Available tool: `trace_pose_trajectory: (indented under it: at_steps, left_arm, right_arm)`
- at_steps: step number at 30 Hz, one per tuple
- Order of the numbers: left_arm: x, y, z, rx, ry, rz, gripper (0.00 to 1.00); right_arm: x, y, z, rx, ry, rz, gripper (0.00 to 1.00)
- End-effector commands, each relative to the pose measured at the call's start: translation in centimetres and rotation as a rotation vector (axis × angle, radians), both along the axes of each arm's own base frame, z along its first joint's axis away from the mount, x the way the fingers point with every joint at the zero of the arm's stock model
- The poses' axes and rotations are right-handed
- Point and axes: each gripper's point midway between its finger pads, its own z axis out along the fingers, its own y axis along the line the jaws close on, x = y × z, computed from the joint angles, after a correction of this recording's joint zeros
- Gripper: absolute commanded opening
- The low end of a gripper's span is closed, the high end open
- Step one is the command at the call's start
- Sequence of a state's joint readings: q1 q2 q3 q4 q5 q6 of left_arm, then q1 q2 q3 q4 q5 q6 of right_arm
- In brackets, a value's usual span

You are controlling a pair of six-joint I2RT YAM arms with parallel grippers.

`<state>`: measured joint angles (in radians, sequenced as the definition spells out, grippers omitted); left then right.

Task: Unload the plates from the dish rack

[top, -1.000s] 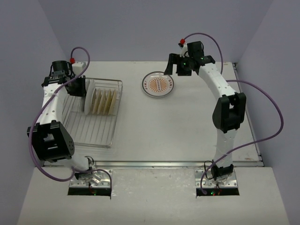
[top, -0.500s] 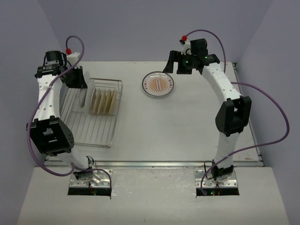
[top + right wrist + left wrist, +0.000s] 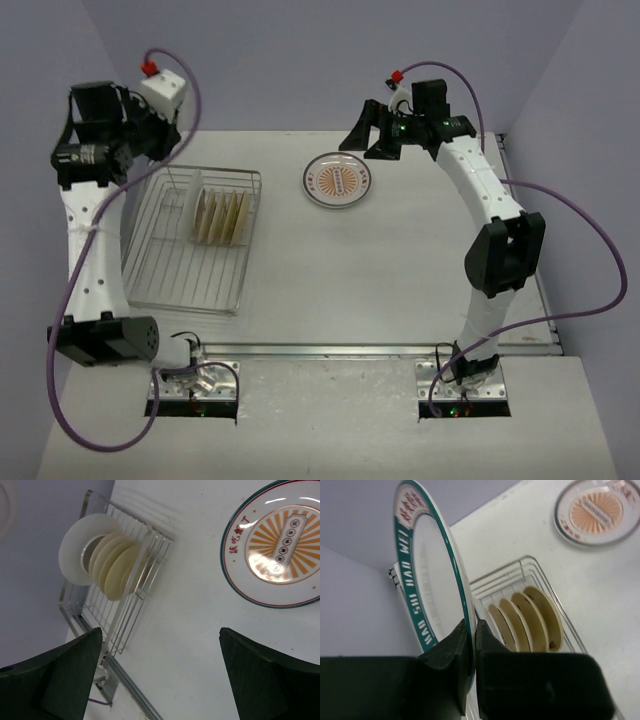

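My left gripper (image 3: 471, 630) is shut on the lower rim of a white plate with a dark teal rim (image 3: 432, 580), held upright and edge-on high above the dish rack (image 3: 530, 560). In the top view that gripper (image 3: 150, 135) is raised over the rack's far left corner. The silver wire rack (image 3: 190, 280) holds an upright white plate (image 3: 190, 208) and smaller tan plates (image 3: 228, 214) to the right of it. An orange-centred plate (image 3: 338, 182) lies flat on the table. My right gripper (image 3: 365, 135) is open and empty, just beyond that plate (image 3: 280, 555).
The rack (image 3: 150, 545) stands at the table's left side, with its white plate (image 3: 75, 550) and tan plates (image 3: 117, 565) at its far end. Grey walls close the back and both sides. Purple cables hang from both arms.
My left arm has lifted the teal-rimmed plate out of the rack, rising up and toward the far side. My right gripper has drifted slightly back and higher.
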<state>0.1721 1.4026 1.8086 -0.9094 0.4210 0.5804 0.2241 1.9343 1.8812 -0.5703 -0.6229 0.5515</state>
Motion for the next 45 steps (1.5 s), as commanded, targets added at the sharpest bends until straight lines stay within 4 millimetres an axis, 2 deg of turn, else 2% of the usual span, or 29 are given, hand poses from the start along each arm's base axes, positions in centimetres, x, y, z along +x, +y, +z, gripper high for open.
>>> trace_pose_trajectory:
  at_steps: [1,3,5,8,9,14,17,21,24,28,34,36,37,39,41,42,45]
  left_arm:
    - [-2.5,-4.2,0.4,0.475,-0.286,-0.214,0.0]
    - [-3.6,-5.5,-0.3,0.649,-0.352,-0.302,0.0]
    - [-4.7,-6.8,-1.6,0.749,-0.414,-0.386,0.0]
    - [-6.3,-7.9,-2.2,0.93,-0.547,-0.487,0.0]
    - [-6.4,-8.6,-3.7,0.964,-0.561,-0.531,0.0]
    - [-7.7,-11.3,-7.3,1.148,-0.665,-0.717,0.0]
    - [-8.4,-12.8,-9.6,1.227,-0.697,-0.802,0.0]
    - [-8.6,-13.3,-11.5,1.316,-0.688,-0.867,0.0]
    - [-8.8,-13.8,-12.0,1.33,-0.681,-0.893,0.0]
    - [-8.9,-14.5,-12.2,1.314,-0.681,-0.907,0.0]
    - [-9.0,-15.3,-12.0,1.297,-0.706,-0.921,0.0]
    - [-9.1,-15.5,-12.0,1.292,-0.709,-0.922,0.0]
    - [-9.0,-15.6,-11.9,1.285,-0.713,-0.915,0.02]
    - [-8.8,-15.7,-11.3,1.26,-0.726,-0.881,0.14]
    - [-8.7,-15.5,-10.8,1.211,-0.714,-0.839,0.44]
    - [-8.6,-15.4,-10.4,1.191,-0.707,-0.82,0.53]
    - [-8.3,-14.9,-8.7,1.106,-0.695,-0.731,0.88]
  right_arm:
    - [-1.0,1.9,3.2,0.196,0.055,0.076,0.99]
    - [-1.7,2.6,3.4,0.263,0.081,0.111,0.99]
    - [-2.2,3.1,3.3,0.306,0.099,0.127,0.98]
    - [-3.0,4.0,2.6,0.309,0.113,0.153,0.93]
    - [-3.2,4.4,2.4,0.297,0.11,0.159,0.92]
    - [-5.7,7.9,-1.2,0.186,0.135,0.23,0.8]
    - [-6.8,9.2,-3.1,0.134,0.152,0.251,0.73]
    - [-7.8,10.4,-4.5,0.07,0.122,0.277,0.65]
    - [-8.4,10.9,-5.2,0.017,0.077,0.297,0.56]
    - [-8.4,10.9,-6.3,-0.058,0.037,0.298,0.37]
    - [-8.0,10.5,-8.0,-0.15,0.007,0.297,0.32]
    - [-8.2,10.7,-7.9,-0.136,0.006,0.31,0.18]
    - [-8.4,10.8,-7.7,-0.125,0.008,0.317,0.1]
    - [-8.7,10.9,-7.2,-0.105,0.009,0.323,0.01]
    - [-8.7,10.7,-6.6,-0.07,0.028,0.322,0.0]
    - [-8.3,10.3,-6.5,-0.04,0.061,0.307,0.0]
    - [-5.0,7.2,-6.0,0.037,0.136,0.211,0.0]
